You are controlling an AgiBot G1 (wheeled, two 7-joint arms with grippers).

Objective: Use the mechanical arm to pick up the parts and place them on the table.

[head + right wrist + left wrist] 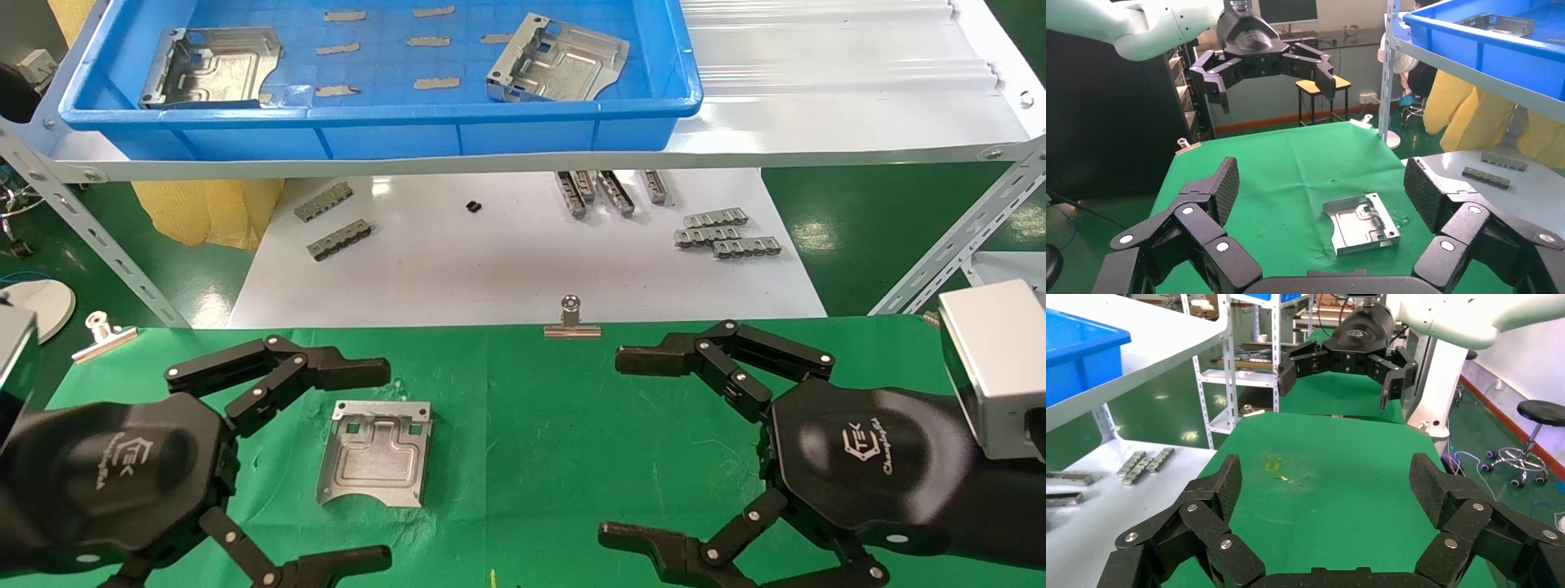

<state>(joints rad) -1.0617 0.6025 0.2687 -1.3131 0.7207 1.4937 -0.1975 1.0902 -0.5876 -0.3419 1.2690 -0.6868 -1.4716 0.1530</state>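
Note:
One silvery stamped part (376,452) lies flat on the green table (539,425), just right of my left gripper (384,465). It also shows in the right wrist view (1363,223). Two more parts sit in the blue bin on the shelf, one at its left (214,67) and one at its right (558,59). My left gripper is open and empty above the cloth. My right gripper (617,445) is open and empty at the right side of the table. Each wrist view shows the other gripper far off, the right one (1338,372) and the left one (1272,76).
The blue bin (392,122) stands on the white ribbed shelf (817,90). Below it a glossy white board (507,261) holds small grey toothed strips (727,233). Binder clips sit at the cloth's far edge, one in the middle (572,322) and one at the left (102,333). Angled shelf legs (956,245) flank the board.

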